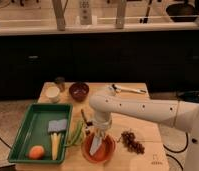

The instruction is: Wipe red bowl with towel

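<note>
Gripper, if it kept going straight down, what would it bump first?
The gripper points down over the red bowl. It would probably meet the bowl's inside first; depth is unclear.

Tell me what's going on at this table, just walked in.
The robot's one arm reaches in from the right, and its gripper points down right above the red bowl near the front edge of the table. The towel hangs below the gripper and lies on the inside of the bowl, so this looks like mid-wipe. The green tray on the left and the dark maroon bowl at the back sit apart from the arm.
</note>
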You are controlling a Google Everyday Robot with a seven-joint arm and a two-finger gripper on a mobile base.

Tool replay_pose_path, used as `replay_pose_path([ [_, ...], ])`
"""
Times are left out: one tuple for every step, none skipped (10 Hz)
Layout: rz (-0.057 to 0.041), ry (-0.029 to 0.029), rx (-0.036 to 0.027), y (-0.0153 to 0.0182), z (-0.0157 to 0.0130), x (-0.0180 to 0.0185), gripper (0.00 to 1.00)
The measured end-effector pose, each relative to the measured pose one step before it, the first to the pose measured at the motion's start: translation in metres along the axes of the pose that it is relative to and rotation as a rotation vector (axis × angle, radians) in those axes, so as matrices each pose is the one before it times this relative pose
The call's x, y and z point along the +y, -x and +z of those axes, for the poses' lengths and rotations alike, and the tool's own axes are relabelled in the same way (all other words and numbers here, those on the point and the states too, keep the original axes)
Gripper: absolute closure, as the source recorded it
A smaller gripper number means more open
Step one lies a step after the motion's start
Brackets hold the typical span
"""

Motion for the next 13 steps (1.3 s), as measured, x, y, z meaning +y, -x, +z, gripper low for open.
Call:
replay_pose_path([
  [-0.01212, 0.00206, -0.00221, 0.00268, 0.00103, -0.00245, 1.00],
  [-0.02108, 0.00405, -0.00551, 0.00383, 0.00219, 0.00061, 1.00],
  [-0.02039, 0.00544, -0.00358, 0.00622, 0.00244, -0.00086, 1.00],
  [-0.02638, 0.00702, -0.00297, 0.00926, 0.00317, -0.00081, 1.00],
  [-0.02967, 0.01461, -0.00328, 0.01352, 0.00559, 0.00475, 1.00],
  [-0.01547, 0.01093, -0.00185, 0.00855, 0.00383, 0.00490, 1.00],
  [-0.00736, 0.01222, -0.00184, 0.00709, 0.00416, 0.00708, 1.00],
  [0.01053, 0.00711, -0.00098, 0.00002, 0.00269, 0.01365, 1.00],
  [0.01261, 0.00173, 0.00149, -0.00394, -0.00004, 0.00929, 1.00],
  [0.02617, 0.00116, 0.00343, -0.00969, -0.00121, 0.01458, 1.00],
  [0.02503, -0.00159, 0.00535, -0.01269, -0.00345, 0.00913, 1.00],
  [0.01899, -0.00406, 0.00769, -0.01581, -0.00711, 0.00222, 1.00],
  [0.00957, -0.00476, 0.00614, -0.01159, -0.00641, -0.00315, 1.00],
])
